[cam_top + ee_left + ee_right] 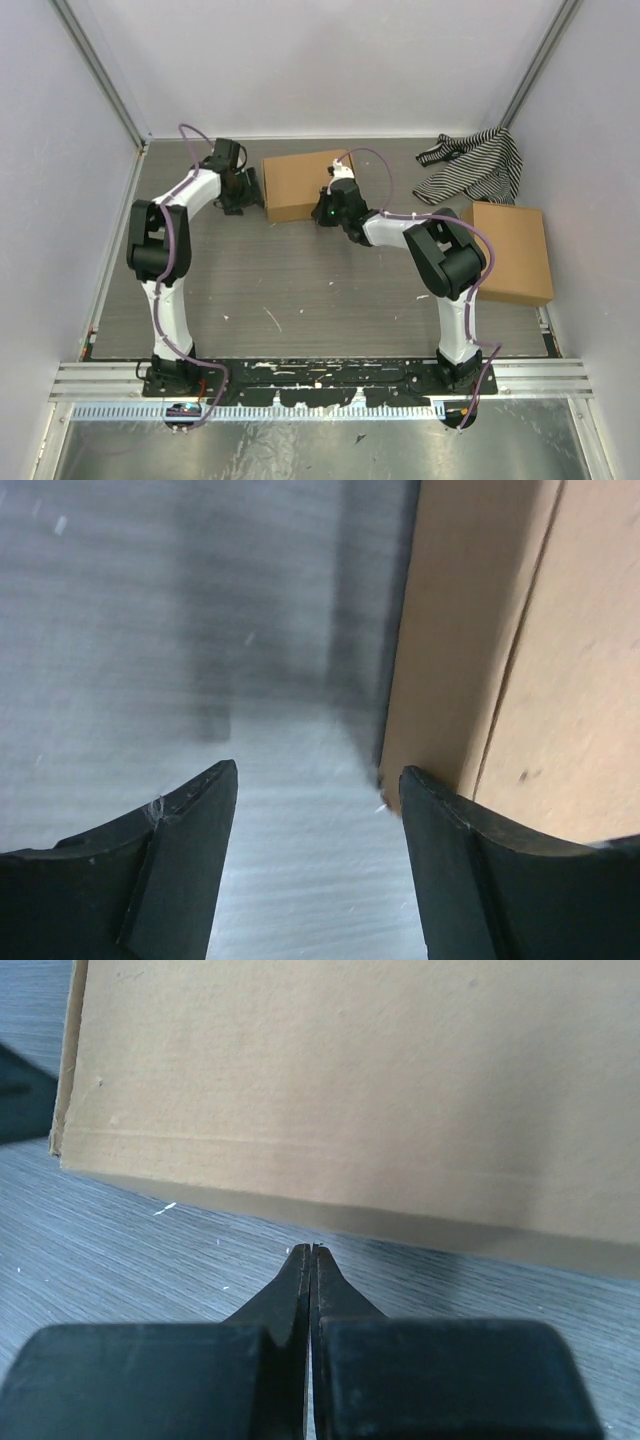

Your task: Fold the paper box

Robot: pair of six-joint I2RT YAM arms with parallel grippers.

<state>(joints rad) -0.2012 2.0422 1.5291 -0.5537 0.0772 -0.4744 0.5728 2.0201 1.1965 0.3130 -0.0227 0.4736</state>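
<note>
The paper box [298, 183] lies at the back middle of the table as a flat, shallow brown box with its top face down flat. My left gripper [250, 192] stands open at the box's left side. In the left wrist view [318, 780] only bare table shows between the fingers, and the right fingertip [440, 820] is beside the box's corner [460, 680]. My right gripper [326, 214] is shut and empty. Its tips [312, 1250] sit low over the table, just short of the box's near wall [350, 1110].
A larger squarish brown cardboard box [512, 255] sits at the right edge of the table. A black-and-white striped cloth [478, 165] lies crumpled at the back right. Walls close in the table [300, 290] on the left, back and right.
</note>
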